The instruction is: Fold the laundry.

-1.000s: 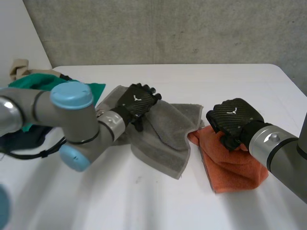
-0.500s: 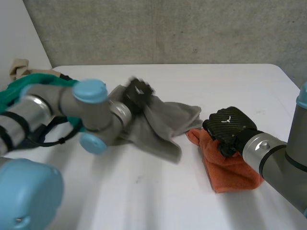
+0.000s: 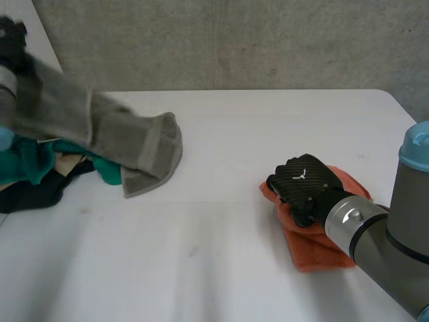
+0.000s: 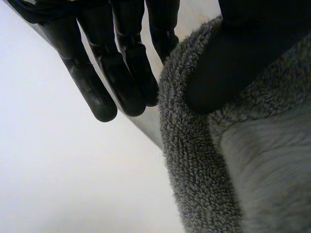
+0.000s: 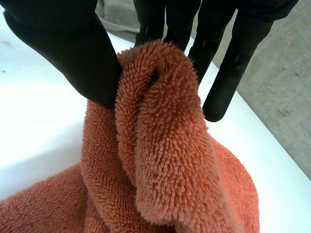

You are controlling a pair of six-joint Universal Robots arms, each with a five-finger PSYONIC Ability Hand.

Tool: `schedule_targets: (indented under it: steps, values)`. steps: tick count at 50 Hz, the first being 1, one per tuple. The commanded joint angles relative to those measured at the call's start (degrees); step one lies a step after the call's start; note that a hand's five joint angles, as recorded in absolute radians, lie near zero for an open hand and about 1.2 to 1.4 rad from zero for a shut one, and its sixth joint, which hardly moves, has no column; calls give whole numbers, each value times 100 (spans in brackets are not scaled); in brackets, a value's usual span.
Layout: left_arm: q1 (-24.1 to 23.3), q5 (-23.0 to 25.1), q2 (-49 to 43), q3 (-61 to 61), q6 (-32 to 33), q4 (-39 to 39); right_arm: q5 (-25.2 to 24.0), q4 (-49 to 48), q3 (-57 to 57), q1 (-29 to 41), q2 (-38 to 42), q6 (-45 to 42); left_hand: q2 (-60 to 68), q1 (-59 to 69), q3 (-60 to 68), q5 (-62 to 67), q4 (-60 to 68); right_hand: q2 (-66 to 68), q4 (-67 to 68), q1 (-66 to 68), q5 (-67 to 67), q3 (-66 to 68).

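Observation:
A grey towel (image 3: pixel 127 137) hangs stretched from my left hand (image 3: pixel 11 35), which is raised at the table's far left; its lower end trails on the table. In the left wrist view the thumb (image 4: pixel 243 53) presses the grey towel's hem (image 4: pixel 194 160) against the straight fingers (image 4: pixel 121 73). An orange towel (image 3: pixel 325 241) lies bunched at the front right. My right hand (image 3: pixel 303 186) rests on its left part. Seen from the right wrist, a raised fold of the orange towel (image 5: pixel 160 126) is pinched between the thumb (image 5: pixel 63 48) and the fingers (image 5: pixel 218 63).
A pile of laundry lies at the left edge under the grey towel: a green cloth (image 3: pixel 37 161), a dark cloth (image 3: pixel 27 196) and a bit of beige. The white table (image 3: pixel 221 134) ends at a concrete wall behind.
My left hand closed on the grey towel and swung it up and far left, off the table's middle, over the pile. My right hand shifted slightly nearer with the orange towel.

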Motion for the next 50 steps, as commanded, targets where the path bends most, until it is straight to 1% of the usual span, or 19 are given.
schedule_targets:
  steps: [1,8,13,19,20,23,24,27,28,31,32,34,37,39,40,41,42,46,50]
  values:
    - [20,-37,-274,-358,420,-276,33,-25,0,141,-26,-1,-5822,-5534,-5787,-5625,-5853,1267,1159,1712,1473,1217]
    - [-270,59,429,-1290,376,-391,95,-25,0,168,-53,8,-5822,-5534,-5787,-5625,-5853,1267,1159,1712,1473,1217]
    - [-717,419,1227,-2474,350,-479,86,-25,26,150,-123,25,-5822,-5534,-5787,-5625,-5853,1267,1159,1712,1473,1217]
    - [-1307,613,2072,-3786,324,-479,33,-122,-9,168,-237,210,-5822,-5534,-5787,-5625,-5853,1267,1159,1712,1473,1217]
    - [-1499,622,2317,-4109,254,-462,-2,-157,-35,177,-281,297,-5822,-5534,-5787,-5625,-5853,1267,1159,1712,1473,1217]
    - [-1843,604,2591,-4516,-44,-444,-90,-201,-105,212,-360,482,-5822,-5534,-5787,-5625,-5853,1267,1159,1712,1473,1217]
    - [-2070,596,2714,-4735,-333,-418,-159,-219,-166,264,-404,639,-5822,-5534,-5787,-5625,-5853,1267,1159,1712,1473,1217]
    - [-2361,587,2768,-4930,-809,-391,-291,-227,-307,387,-483,868,-5822,-5534,-5787,-5625,-5853,1267,1159,1712,1473,1217]
    - [-2484,561,2750,-4974,-1097,-391,-370,-254,-447,501,-509,1017,-5822,-5534,-5787,-5625,-5853,1267,1159,1712,1473,1217]
    - [-2547,429,2750,-4983,-1477,-444,-590,-385,-728,799,-492,1281,-5822,-5534,-5787,-5625,-5853,1267,1159,1712,1473,1217]
    - [-2521,281,2768,-4974,-1652,-479,-652,-438,-782,888,-466,1334,-5822,-5534,-5787,-5625,-5853,1267,1159,1712,1473,1217]
    - [-2442,95,2812,-4948,-1768,-488,-775,-578,-870,1037,-317,1431,-5822,-5534,-5787,-5625,-5853,1267,1159,1712,1473,1217]
    - [-2126,-387,3039,-4904,-1882,-514,-863,-597,-1115,1283,279,1476,-5822,-5534,-5787,-5625,-5853,1267,1159,1712,1473,1217]
    - [-1994,-511,3154,-4921,-1917,-532,-855,-404,-1177,1354,465,1441,-5822,-5534,-5787,-5625,-5853,-676,-784,-231,-469,-726]
    - [-1854,-599,3268,-4947,-1926,-584,-854,-160,-1239,1407,579,1414,-5822,-5534,-5787,-5625,-5853,-3667,-3775,-3222,-3461,-3718]
    - [-1818,-617,3312,-4974,-1926,-611,-846,-35,-1274,1433,598,1397,-5822,-5534,-5787,-5625,-5853,-5179,-5287,-4734,-4973,-5230]
    - [-1774,-617,3365,-5000,-1926,-654,-846,44,-1301,1425,598,1405,-5822,-5534,-5787,-5625,-5853,-5733,-5841,-5288,-5527,-5783]
    - [-1615,-381,3593,-5237,-1926,-1066,-706,220,-1625,970,388,1519,-5822,-5534,-5787,-5625,-5853,-5733,-5841,-5288,-5527,-5783]
    - [-1659,-73,3796,-5483,-1935,-1454,-494,440,-1828,494,255,1643,-5822,-5534,-5787,-5625,-5853,-5733,-5841,-5288,-5527,-5783]
